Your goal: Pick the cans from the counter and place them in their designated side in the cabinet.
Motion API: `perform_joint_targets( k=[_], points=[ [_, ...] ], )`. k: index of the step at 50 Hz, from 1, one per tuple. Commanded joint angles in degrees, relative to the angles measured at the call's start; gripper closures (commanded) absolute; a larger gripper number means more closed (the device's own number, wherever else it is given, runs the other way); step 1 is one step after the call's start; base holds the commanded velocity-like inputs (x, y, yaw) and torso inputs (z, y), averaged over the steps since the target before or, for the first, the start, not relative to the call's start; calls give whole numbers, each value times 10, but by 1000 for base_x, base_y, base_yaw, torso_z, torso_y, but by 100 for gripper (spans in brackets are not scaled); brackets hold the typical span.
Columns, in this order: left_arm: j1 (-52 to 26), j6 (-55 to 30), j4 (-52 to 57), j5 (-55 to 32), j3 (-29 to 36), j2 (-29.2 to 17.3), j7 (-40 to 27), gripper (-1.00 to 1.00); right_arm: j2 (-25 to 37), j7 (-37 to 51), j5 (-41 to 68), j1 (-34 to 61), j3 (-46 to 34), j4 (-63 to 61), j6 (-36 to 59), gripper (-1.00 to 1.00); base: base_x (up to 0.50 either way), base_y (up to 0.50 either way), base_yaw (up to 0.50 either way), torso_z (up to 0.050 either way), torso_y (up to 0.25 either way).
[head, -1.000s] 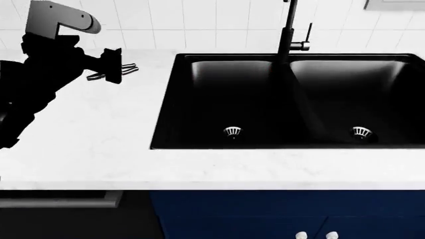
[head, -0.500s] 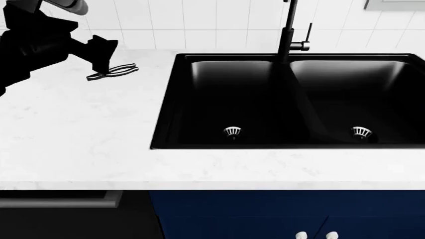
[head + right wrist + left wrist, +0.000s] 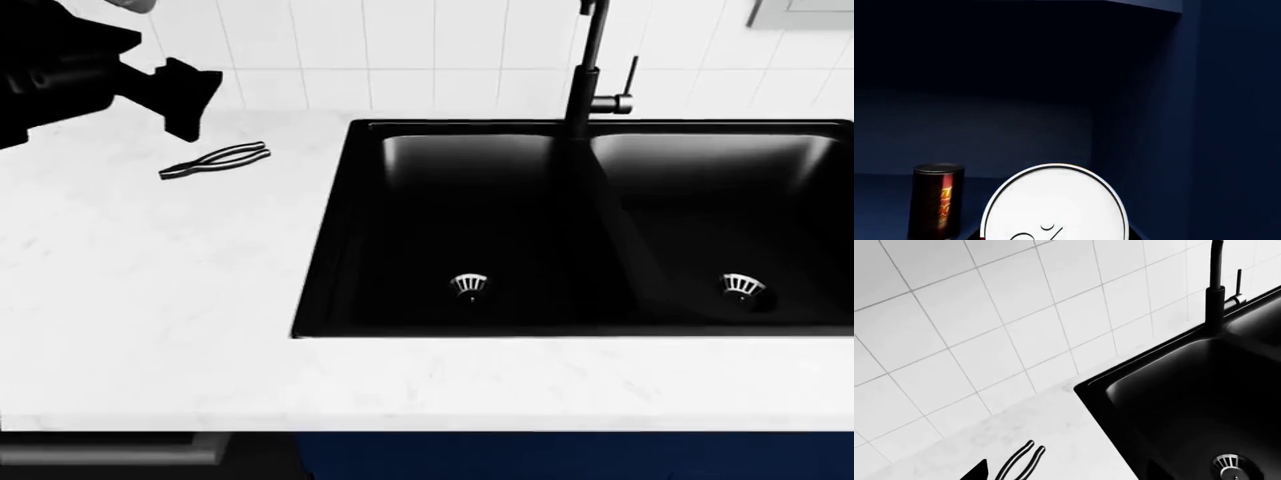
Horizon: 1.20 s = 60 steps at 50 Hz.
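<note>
Setting: a white marbled surface with a black double sink and black tap against a tiled wall; no can stands on the surface in the head view.

Left arm: the left gripper hangs above the back left part of the surface, near the wall. Whether its fingers are parted or closed cannot be told; they appear only as a dark silhouette, and nothing is seen between them.

Tongs-like tool: a black tool lies flat on the surface just below the left gripper, apart from it. The left wrist view shows its two handles beside the sink's corner.

Right arm: absent from the head view. Its wrist camera looks into a dark blue cabinet.

Cans: a dark can with a red and yellow label stands upright on the cabinet floor. A second can, seen by its round silver top, sits directly before the camera. Whether the right fingers still clasp it cannot be told, since they are out of sight.

Stage, as judged: both cans appear to be inside the cabinet; release and withdrawal seem to remain.

Risks: if the near can is let go tilted, it may topple. A sideways withdrawal could knock the standing can over. The left arm, if lowered, could strike the tool.
</note>
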Motion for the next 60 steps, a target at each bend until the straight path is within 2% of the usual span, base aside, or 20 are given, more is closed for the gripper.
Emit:
perform_joint_targets(
  k=[1, 50, 60],
  points=[
    [-13, -17, 11, 0, 8, -6, 9, -100, 0, -8, -12, 4, -7, 0, 0, 100, 160, 0, 0, 0, 0],
    [-18, -39, 40, -9, 4, -16, 0, -100, 0, -8, -12, 4, -7, 0, 0, 100, 166, 0, 0, 0, 1],
    [-12, -40, 48, -12, 1, -21, -5, -100, 0, -8, -12, 4, -7, 0, 0, 100, 0, 0, 0, 0, 1]
  ],
)
